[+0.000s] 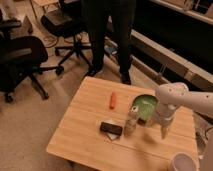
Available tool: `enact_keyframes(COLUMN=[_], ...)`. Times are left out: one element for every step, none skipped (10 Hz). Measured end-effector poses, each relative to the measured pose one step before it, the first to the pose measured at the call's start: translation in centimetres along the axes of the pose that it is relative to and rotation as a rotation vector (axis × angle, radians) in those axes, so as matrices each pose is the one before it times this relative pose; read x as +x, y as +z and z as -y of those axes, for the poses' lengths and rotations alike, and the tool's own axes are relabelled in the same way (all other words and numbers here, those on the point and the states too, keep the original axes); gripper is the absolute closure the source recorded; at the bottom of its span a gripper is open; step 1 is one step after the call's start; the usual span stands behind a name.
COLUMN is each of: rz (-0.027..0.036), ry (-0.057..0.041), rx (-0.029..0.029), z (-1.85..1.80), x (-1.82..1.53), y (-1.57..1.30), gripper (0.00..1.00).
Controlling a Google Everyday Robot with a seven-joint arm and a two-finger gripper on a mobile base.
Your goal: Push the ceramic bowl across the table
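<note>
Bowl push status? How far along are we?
Done: nothing yet by the look of it; the round green ceramic bowl sits toward the far right of the light wooden plank table, next to a small bottle. In hand: the gripper hangs low over the table just right of the bowl; I cannot tell whether it touches. Left: the whole push across the table.
</note>
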Motion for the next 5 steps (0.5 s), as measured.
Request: enact_keyframes(rz=[0.00391,-0.00052,-0.00651,-0.00734,-0.00777], ry=[0.00185,0.00359,0.00528,0.00350,0.00326], rx=[0.00016,0.00147,0.00481,0.00232,0.00062], z=[-0.207,-0.071,-0.015,0.029,0.052], x=[-0.879,-0.493,-0.412,-0.039,0.100], y=[0.045,0.125,0.410,0.291,0.248], gripper=[0.35,0.35,0.35,0.35,0.35])
